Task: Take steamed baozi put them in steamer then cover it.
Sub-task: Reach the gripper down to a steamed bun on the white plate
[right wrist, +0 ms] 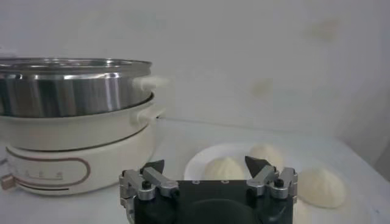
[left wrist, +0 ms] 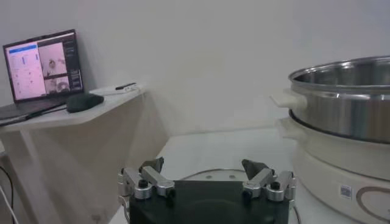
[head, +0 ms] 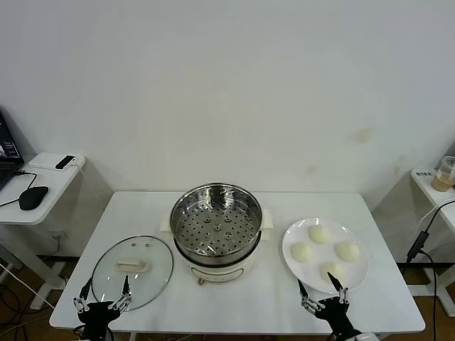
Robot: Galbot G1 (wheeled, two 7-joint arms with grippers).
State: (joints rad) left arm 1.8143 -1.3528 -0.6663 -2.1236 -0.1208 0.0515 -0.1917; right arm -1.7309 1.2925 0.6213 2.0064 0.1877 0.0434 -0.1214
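Several cream-white baozi (head: 319, 233) lie on a white plate (head: 292, 238) at the right of the table; they also show in the right wrist view (right wrist: 224, 168). The steel steamer (head: 216, 219) on its cream base stands at the table's centre, uncovered, its perforated tray bare. The glass cover (head: 133, 271) with a cream handle lies flat on the table to the steamer's left. My left gripper (head: 105, 290) is open and empty at the cover's near edge. My right gripper (head: 322, 287) is open and empty at the plate's near edge.
A side table (head: 43, 181) with a mouse and a laptop (left wrist: 42, 66) stands to the left. Another small table with a cup (head: 446, 174) is at the right. A white wall rises behind the table.
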